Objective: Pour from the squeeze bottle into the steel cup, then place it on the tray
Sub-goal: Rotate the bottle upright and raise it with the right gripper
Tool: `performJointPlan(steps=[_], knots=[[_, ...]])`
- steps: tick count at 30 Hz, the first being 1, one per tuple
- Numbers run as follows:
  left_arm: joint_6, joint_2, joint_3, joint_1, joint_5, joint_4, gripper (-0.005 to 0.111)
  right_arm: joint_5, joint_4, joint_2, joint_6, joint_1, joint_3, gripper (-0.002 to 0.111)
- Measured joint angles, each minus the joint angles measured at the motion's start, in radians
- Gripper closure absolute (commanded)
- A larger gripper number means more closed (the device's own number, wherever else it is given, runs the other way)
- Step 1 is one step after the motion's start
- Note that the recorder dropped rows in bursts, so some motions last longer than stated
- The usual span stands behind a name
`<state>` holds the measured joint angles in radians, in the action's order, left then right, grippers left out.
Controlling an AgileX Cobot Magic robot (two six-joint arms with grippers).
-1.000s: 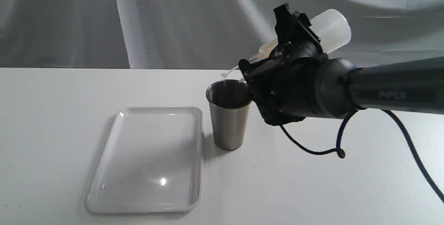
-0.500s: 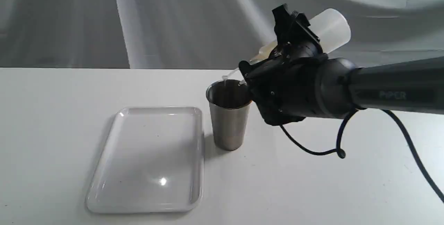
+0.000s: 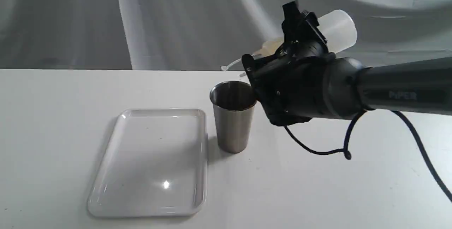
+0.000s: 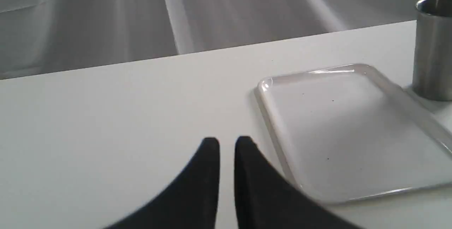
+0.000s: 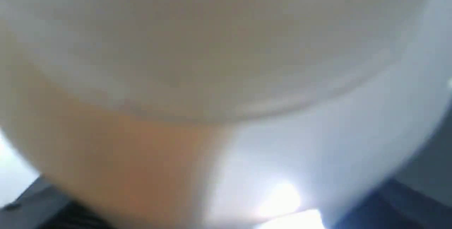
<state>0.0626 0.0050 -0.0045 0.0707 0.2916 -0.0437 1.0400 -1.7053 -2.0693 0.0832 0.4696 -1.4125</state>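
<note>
1. The bottle (image 3: 337, 27) is up in the air over the right half of the table (image 3: 53, 116), lying close to level. Its whitish base points up and right, and the nozzle end points left, above and just behind the cup (image 3: 233, 126). The thin tethered cap (image 3: 227, 68) sticks out left, clear above the rim.
2. The right fingers (image 3: 298, 18) are pinching the bottle around its middle. In the right wrist view the bottle (image 5: 226, 80) fills nearly everything and is blurry, with amber liquid (image 5: 123, 158) pooled in one part.
3. Compared to half a second ago, the nozzle end has lifted. The cap was hanging right at the cup's mouth then and now sits higher and more level. The cup and tray (image 3: 152, 158) haven't moved.
4. The cup stands upright on the table just right of the tray's far right corner, very close but looks like it's not touching. Its inside is dark, so honestly I can't tell how much is in there.
5. The tray lies flat on the table left of the cup, and the bottle isn't on it yet.
6. The left fingers (image 4: 211, 151) are almost pressed together with a thin slit between them, gripping nothing. They sit well above the table beside the tray (image 4: 346, 133), with the cup (image 4: 432, 52) at the far side.
7. The bulky black right wrist (image 3: 300, 91) hides the bottle's middle and part of the nozzle, and covers part of the cup's right rim. A black cable (image 3: 317, 151) droops under it. There's grey cloth (image 3: 106, 20) behind the table.
</note>
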Motion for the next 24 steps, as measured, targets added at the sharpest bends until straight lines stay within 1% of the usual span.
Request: performJointPlan(steps=[13, 20, 24], knots=[[0.000, 0.000, 0.000, 0.000, 0.000, 0.000, 0.098, -0.024, 0.002, 0.038, 0.450, -0.018, 0.000, 0.067], [0.000, 0.000, 0.000, 0.000, 0.000, 0.000, 0.098, -0.071, 0.080, 0.038, 0.668, -0.018, 0.000, 0.067], [0.000, 0.000, 0.000, 0.000, 0.000, 0.000, 0.098, -0.096, 0.109, 0.038, 0.826, -0.018, 0.000, 0.067]])
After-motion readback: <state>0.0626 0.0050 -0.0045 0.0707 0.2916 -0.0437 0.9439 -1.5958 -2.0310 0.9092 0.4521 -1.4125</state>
